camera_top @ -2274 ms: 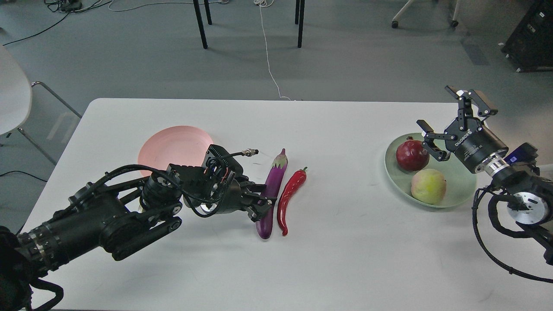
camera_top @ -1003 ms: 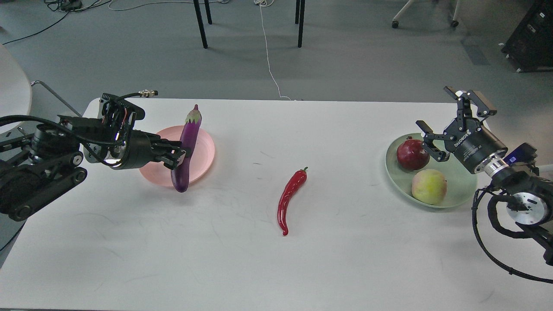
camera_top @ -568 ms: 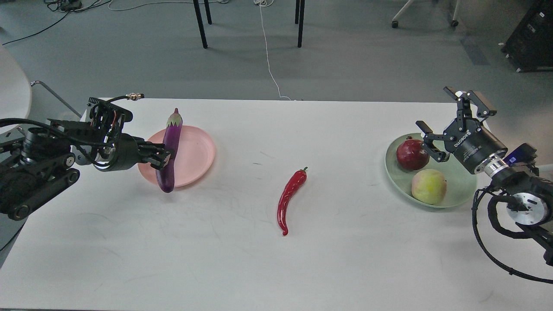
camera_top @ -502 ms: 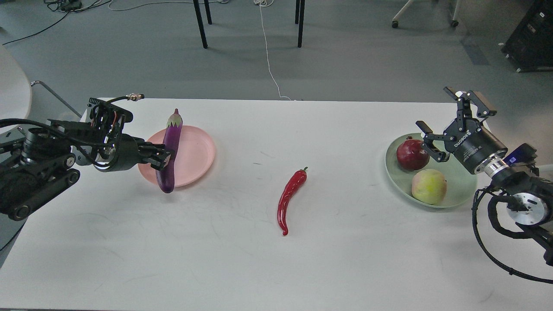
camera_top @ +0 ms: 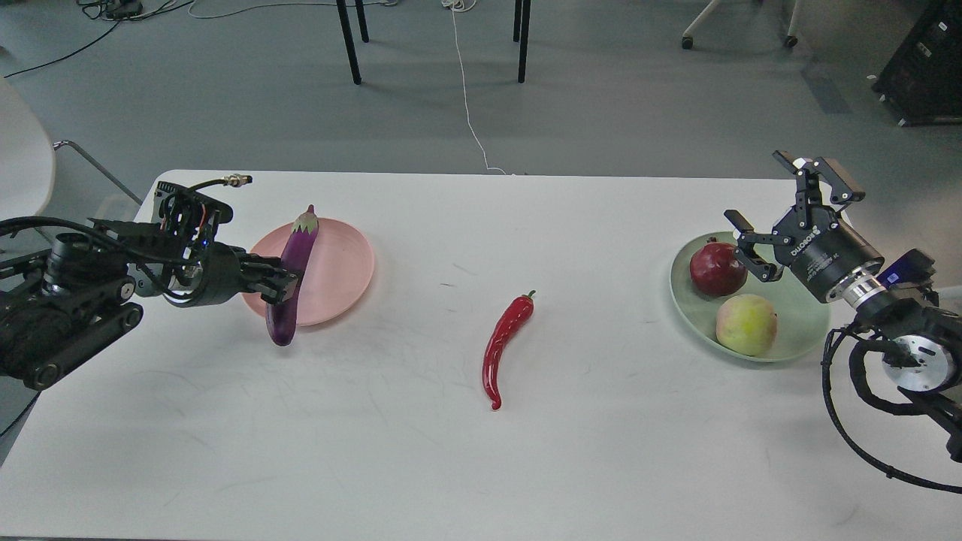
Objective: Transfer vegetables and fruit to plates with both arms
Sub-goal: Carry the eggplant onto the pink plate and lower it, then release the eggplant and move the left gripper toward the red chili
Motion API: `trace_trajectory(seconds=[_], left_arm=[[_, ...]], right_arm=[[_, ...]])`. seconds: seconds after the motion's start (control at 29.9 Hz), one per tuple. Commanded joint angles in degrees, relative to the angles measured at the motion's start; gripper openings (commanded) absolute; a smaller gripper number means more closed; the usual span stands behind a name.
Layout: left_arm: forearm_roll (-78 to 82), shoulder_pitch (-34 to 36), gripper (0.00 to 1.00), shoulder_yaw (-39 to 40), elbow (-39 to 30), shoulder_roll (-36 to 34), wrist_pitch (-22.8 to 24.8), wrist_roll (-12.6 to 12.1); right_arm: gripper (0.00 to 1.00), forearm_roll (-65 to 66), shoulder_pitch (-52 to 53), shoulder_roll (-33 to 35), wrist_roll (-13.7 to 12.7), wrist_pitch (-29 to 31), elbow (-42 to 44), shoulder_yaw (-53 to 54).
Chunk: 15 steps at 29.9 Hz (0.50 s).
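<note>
My left gripper is opening around the purple eggplant, letting it go lengthwise over the left edge of the salmon pink plate. The eggplant's lower end hangs past the plate's near rim. The red chili pepper lies on the table at the middle. The pale green plate at the right holds the pomegranate and the yellow-green fruit. My right gripper is open and empty, just right of the pomegranate above the plate's far side.
The white table ends at the far edge behind the plates. A white chair stands off the table's left. Table legs and a white cable are on the floor beyond.
My left arm carried the eggplant from beside the chili leftward to the pink plate, and in the last half second lowered it a little. The right arm has not moved.
</note>
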State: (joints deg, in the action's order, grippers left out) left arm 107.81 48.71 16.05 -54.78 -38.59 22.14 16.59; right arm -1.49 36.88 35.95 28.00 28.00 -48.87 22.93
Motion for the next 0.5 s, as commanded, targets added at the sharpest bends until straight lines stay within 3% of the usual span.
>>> trace_trajectory(seconds=[0.0,0.07,0.2,0.37,0.47], left_arm=[[-0.05,0.07,0.74,0.03,0.29,-0.08,-0.78,0.2],[-0.05,0.07,0.8,-0.05,0.29,-0.08,-1.31,0.2],[-0.05,0.25,0.83,0.12,0.29,-0.26,-1.57,0.2],[-0.14,2.26,0.96,0.47,0.29,-0.52,-2.89,0.29],[-0.23,4.98,0.98,0.56,-0.49,-0.17,-2.98,0.29]], right_arm=[[0.99,0.0,0.04,0.0,0.0,0.0,0.01,0.01],[0.99,0.0,0.04,0.0,0.0,0.0,0.01,0.01],[0.99,0.0,0.04,0.08,0.0,0.0,-0.35,0.09],[0.99,0.0,0.04,0.08,0.0,0.0,-0.52,0.09],[0.99,0.0,0.21,0.08,0.0,0.0,-0.52,0.09]])
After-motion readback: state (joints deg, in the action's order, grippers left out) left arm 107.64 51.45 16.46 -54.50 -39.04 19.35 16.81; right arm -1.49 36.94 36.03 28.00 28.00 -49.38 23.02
